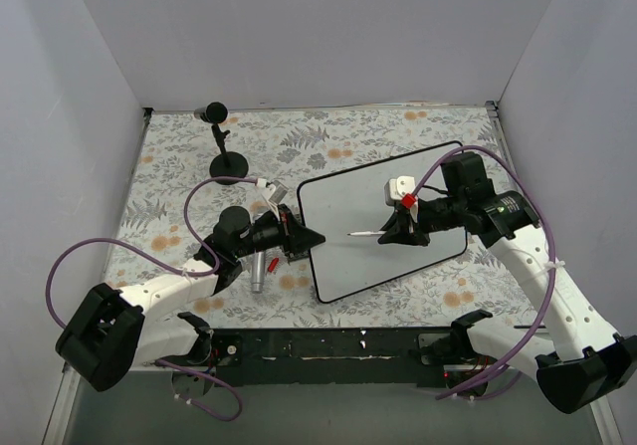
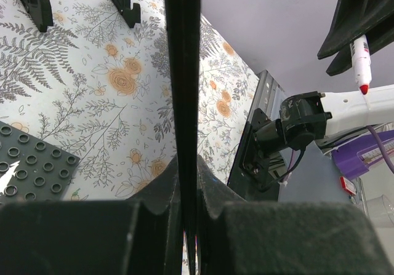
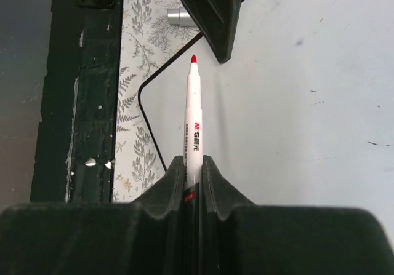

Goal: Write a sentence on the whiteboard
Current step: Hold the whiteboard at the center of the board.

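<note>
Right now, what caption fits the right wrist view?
The right gripper clamps a marker, red tip aimed across the whiteboard.

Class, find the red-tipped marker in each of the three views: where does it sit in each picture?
Top external: marker right of centre, over the whiteboard, tip pointing left.
Left wrist: marker upper right, tip down.
Right wrist: marker at centre, in the right gripper, tip up.
Shared landmark: the whiteboard, seen edge-on in the left wrist view.
</note>
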You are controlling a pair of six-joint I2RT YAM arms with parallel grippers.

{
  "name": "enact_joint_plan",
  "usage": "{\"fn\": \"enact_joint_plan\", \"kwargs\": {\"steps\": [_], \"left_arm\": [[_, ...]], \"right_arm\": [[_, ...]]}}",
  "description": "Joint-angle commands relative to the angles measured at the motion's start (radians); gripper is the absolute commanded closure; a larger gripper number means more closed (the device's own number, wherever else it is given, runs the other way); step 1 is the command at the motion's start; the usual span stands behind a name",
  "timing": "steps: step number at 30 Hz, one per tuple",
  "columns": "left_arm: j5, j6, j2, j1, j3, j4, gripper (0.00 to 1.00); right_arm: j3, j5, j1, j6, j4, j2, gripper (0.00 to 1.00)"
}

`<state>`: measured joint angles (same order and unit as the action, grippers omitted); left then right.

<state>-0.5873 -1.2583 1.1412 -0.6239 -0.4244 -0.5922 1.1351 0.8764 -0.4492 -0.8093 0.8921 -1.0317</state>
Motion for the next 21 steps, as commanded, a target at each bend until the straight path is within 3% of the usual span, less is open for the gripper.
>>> {"fn": "enact_joint_plan", "kwargs": {"steps": [1,21], "left_arm": [[-0.003,0.007,-0.011,0.000,-0.010,-0.120,1.00],[-0.009,-0.001,0.031,-0.002,-0.017,-0.136,1.00]], "right_arm": [[0.003,0.009,0.004,0.024,-0.039,0.007,0.99],[0.031,0.036,0.004,0.033,-0.038,-0.019,0.99]]}}
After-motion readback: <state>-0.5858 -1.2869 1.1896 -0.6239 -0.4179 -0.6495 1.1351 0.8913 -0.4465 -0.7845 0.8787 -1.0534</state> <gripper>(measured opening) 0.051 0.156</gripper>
